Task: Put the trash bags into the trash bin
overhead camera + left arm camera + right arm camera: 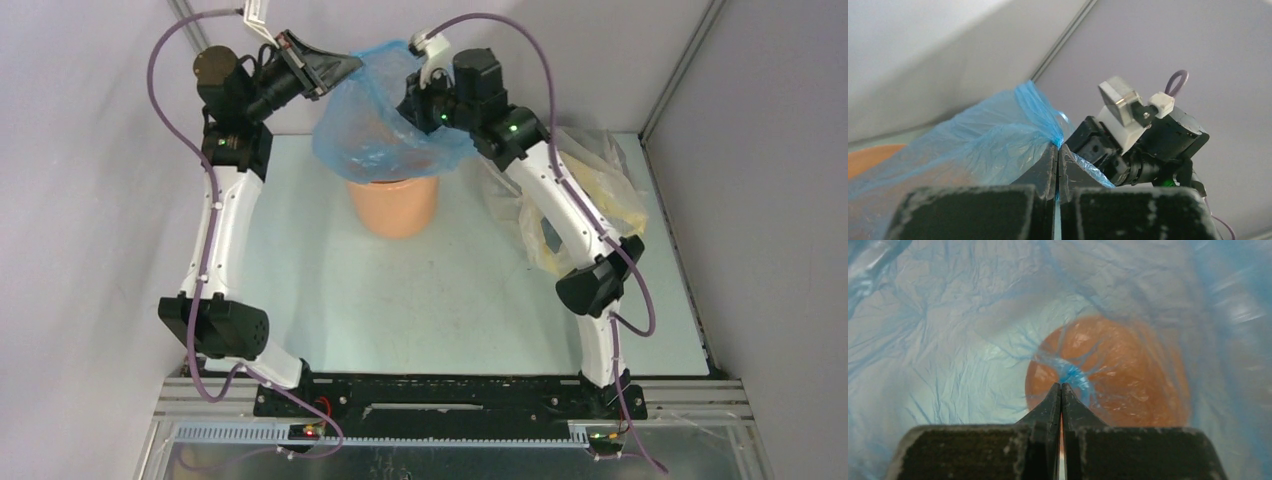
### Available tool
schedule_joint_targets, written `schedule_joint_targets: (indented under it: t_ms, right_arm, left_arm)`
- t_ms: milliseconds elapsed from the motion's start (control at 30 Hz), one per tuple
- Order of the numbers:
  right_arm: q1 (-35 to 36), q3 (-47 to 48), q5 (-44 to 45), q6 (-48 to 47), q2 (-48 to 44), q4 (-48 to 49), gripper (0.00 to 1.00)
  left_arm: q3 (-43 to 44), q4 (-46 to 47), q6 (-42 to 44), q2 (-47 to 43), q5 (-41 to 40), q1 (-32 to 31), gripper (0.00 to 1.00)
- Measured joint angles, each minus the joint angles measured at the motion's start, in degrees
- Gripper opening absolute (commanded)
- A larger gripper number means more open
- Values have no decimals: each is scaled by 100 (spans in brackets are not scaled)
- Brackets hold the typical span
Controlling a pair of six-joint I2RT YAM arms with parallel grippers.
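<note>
The light-blue trash bag hangs spread open above the orange-tan trash bin, which stands at the back middle of the table. My left gripper is shut on the bag's upper left edge; in the left wrist view the film bunches at the closed tips of the gripper. My right gripper is shut and reaches inside the bag from the right. In the right wrist view its closed tips sit at the bag's gathered bottom seam, with the bin showing through the film.
A yellowish-clear plastic bag lies at the back right of the table, under my right arm. Grey walls enclose the table at the back and both sides.
</note>
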Motion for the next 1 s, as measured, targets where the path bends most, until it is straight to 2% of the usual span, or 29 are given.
schedule_joint_targets:
  t_ms: [167,667,1000]
  right_arm:
    - [269,-24,114,-208,313,-236,0]
    - [214,-4,181,-269,1486,-367,0]
    - [0,208,800,-142,1766,-592,0]
  left_arm:
    - [-595,208,-7,-153,125,-63,0]
    - [-649,942,-308,-155,417,-74,0]
    - [-691,942,-243,-129,404,-20,0]
